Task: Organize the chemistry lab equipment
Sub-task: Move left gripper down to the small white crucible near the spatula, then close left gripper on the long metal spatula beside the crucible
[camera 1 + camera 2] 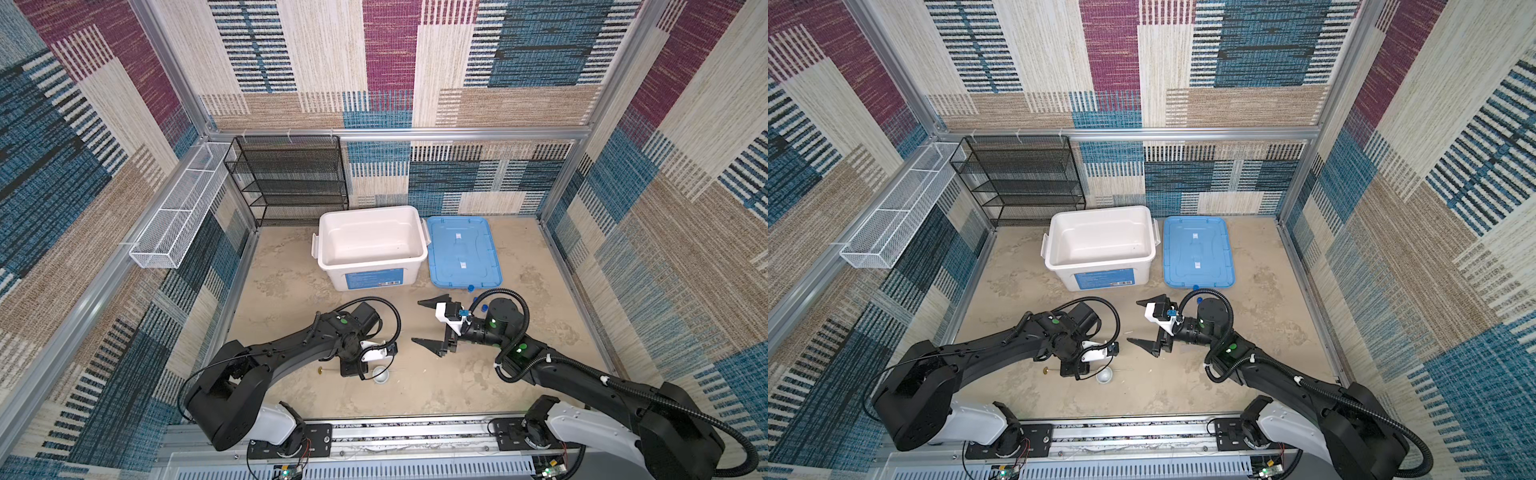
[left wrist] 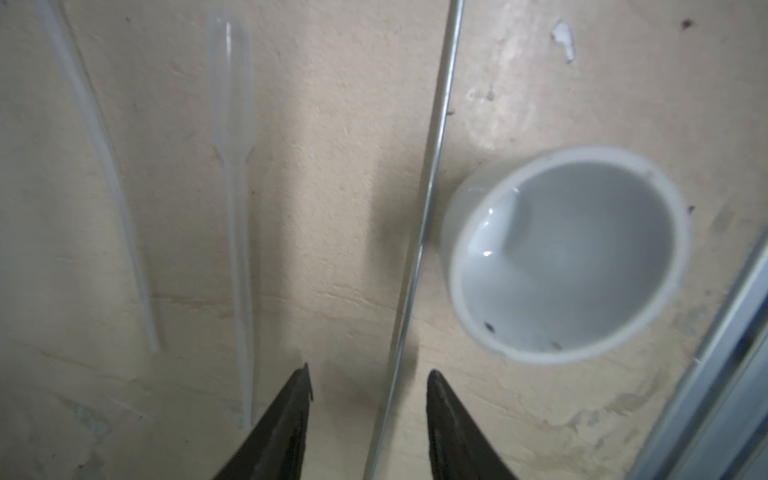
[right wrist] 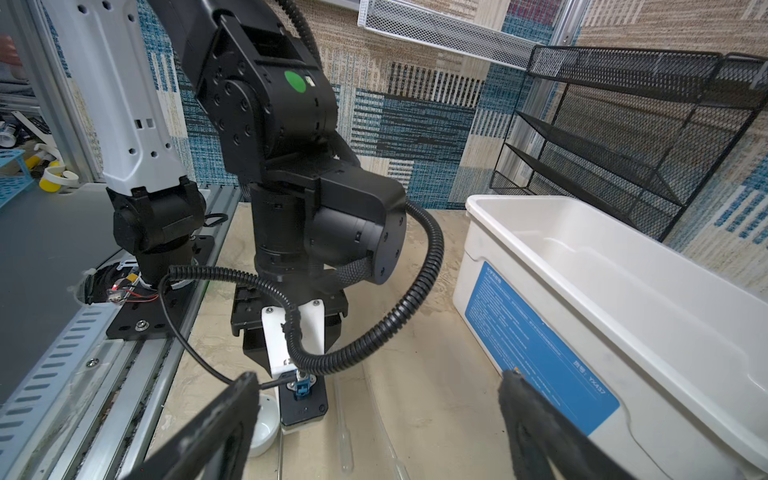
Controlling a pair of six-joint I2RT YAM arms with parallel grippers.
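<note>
- Left wrist view: your left gripper (image 2: 370, 376) points down at the floor (image 2: 332, 208) with its jaws partly parted. One fingertip sits on each side of the thin rod (image 2: 433, 166). Neither pad visibly presses it, so nothing is grasped.
- The rod lies flat and runs straight on from between the fingertips, away from the gripper.
- A small white bowl (image 2: 582, 266) stands upright just ahead of the fingertips, close against one side of the rod. You cannot tell whether the two touch.
- One clear pipette (image 2: 233, 208) lies flat just beside the other fingertip, across the rod from the bowl and roughly parallel to the rod. A second pipette (image 2: 104, 166) lies farther out on that same side.
- In a top view, the rod's brass tip (image 1: 321, 369) juts out from under the left gripper on the side away from the bowl.
- Your right gripper (image 1: 415, 322) hangs above the floor with its jaws spread wide and empty, well apart from the rod, bowl and pipettes.
- In the right wrist view, the white bin (image 3: 469, 266) stands near one of the right gripper's fingers.
</note>
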